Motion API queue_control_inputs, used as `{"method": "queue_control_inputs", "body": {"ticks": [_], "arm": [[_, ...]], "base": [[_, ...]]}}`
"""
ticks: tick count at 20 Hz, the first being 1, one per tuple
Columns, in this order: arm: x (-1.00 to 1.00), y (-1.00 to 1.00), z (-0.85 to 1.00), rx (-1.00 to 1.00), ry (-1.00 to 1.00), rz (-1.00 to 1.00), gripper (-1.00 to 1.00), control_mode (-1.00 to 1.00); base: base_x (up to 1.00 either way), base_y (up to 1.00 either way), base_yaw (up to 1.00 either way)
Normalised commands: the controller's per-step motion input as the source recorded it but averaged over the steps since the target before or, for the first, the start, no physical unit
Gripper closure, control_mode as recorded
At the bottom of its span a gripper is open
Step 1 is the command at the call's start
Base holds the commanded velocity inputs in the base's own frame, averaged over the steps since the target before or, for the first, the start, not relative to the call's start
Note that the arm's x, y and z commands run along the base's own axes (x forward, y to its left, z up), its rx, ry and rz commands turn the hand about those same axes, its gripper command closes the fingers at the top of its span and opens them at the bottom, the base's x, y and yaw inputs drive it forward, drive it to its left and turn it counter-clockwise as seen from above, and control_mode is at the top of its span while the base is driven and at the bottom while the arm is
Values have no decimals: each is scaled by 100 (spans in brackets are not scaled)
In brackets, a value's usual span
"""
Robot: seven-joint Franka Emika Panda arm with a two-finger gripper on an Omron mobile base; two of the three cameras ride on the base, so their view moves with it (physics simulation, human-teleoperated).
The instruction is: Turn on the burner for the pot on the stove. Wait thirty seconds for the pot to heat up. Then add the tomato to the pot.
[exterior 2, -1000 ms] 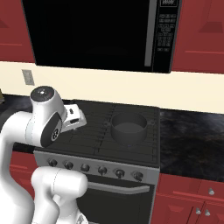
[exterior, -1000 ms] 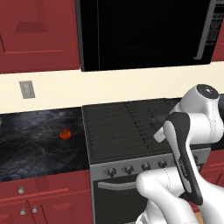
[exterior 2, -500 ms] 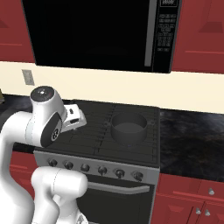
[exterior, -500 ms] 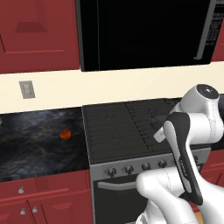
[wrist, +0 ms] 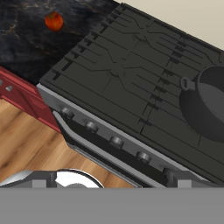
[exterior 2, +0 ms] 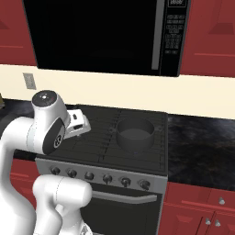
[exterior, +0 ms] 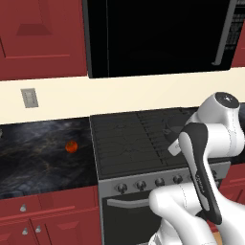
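On the dark marbled counter (exterior: 43,153) to the left of the stove (exterior: 129,141) we see the tomato (exterior: 71,146), a small round red-orange ball with a dark spot on top, lying alone and well apart from the cooktop edge. From the hand camera it sits on the same glossy, veined black stone, up in the far corner (wrist: 54,21).

We read the stove as a wide matte-black gas top, its ribbed cast grates running in straight parallel bars with star-shaped centres over each burner. Below the grates a grey steel front carries a row of round dark knobs (exterior 2: 98,176) and a long bar handle on the oven door.

Toward the right front of the cooktop stands the pot (exterior 2: 135,134), a squat dark-grey metal cylinder with a smooth wall, an open top and a small loop handle at its side (wrist: 187,83).

We hold our gripper (exterior 2: 79,125) above the left part of the grates, touching nothing; its fingers stand fully apart and hold nothing. Red panelled cabinets (exterior: 38,38) and a glossy black microwave (exterior 2: 101,34) hang above.
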Motion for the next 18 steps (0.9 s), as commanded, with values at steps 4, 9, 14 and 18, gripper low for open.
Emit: {"method": "queue_control_inputs", "body": {"ticks": [4,9,14,18], "arm": [[0,0,0,0,0,0,-100,-100],[0,0,0,0,0,0,-100,-100],[0,0,0,0,0,0,-100,-100],[0,0,0,0,0,0,-100,-100]], "base": [[0,0,0],[0,0,0],[0,0,0],[0,0,0]]}}
